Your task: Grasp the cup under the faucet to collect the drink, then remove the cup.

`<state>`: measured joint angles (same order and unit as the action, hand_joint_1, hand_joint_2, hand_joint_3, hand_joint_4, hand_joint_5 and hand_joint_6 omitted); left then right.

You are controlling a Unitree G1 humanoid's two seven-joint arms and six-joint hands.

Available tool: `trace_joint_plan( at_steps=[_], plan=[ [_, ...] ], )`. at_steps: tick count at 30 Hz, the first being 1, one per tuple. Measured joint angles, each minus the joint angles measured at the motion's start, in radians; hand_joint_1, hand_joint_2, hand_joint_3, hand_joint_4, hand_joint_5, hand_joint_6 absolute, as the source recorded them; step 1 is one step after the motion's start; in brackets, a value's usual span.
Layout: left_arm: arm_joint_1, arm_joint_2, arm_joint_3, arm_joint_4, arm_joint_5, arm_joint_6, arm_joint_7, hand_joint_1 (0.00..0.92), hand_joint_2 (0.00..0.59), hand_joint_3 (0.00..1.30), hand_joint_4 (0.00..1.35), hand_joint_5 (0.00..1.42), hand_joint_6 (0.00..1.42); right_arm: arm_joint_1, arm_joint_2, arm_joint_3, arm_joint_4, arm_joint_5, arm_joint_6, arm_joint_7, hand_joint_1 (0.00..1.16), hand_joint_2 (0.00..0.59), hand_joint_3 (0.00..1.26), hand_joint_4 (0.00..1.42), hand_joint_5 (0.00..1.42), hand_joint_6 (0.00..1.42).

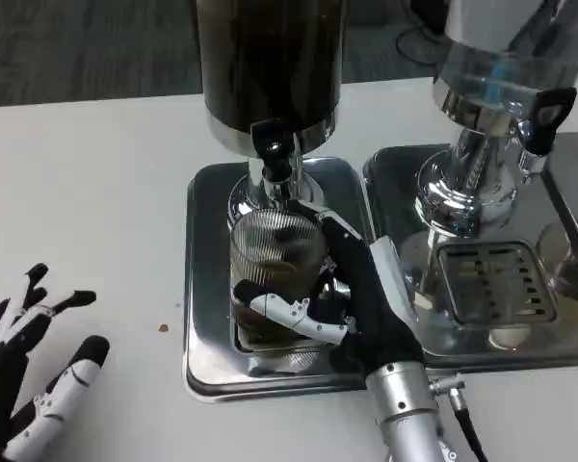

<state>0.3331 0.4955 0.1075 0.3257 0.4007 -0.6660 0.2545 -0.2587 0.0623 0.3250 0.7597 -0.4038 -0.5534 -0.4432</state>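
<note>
While wrapped by the right hand (pixel 352 303), stands upright on the steel drip tray (pixel 207 289) directly below the black faucet (pixel 275 154) of the dark drink dispenser (pixel 270 67): a ribbed clear cup (pixel 275 255), brown liquid in its lower part. Grips it from the cup's right side, thumb across the front, fingers behind. Left of the cup, well apart, rests over the white table (pixel 96 192) the left hand (pixel 29 371), fingers spread, holding nothing. Right of the cup, on an adjoining tray with a slotted grate (pixel 491 279), a second dispenser (pixel 491 87) with a clear tank (contents hard to tell). Between cup and left hand, a small brown spot (pixel 163 328) on the tabletop. Behind the table, dark carpeted floor (pixel 77 48).
</note>
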Motion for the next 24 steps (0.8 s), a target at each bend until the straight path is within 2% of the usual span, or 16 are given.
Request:
trace_joint_plan(
  at_steps=[10,24],
  plan=[
    [-0.014,0.000,-0.004,0.002,0.000,0.000,-0.001,0.000,0.238,0.30,0.00,0.07,0.00,0.017,-0.004,0.006,-0.023,-0.050,0.000,-0.040,0.99,0.163,0.42,0.54,0.85,1.29],
    [-0.018,0.000,-0.007,0.005,0.002,0.000,-0.001,0.000,0.232,0.29,0.00,0.07,0.00,0.033,-0.006,0.005,-0.035,-0.082,-0.002,-0.084,1.00,0.145,0.44,0.56,0.85,1.31]
  ],
)
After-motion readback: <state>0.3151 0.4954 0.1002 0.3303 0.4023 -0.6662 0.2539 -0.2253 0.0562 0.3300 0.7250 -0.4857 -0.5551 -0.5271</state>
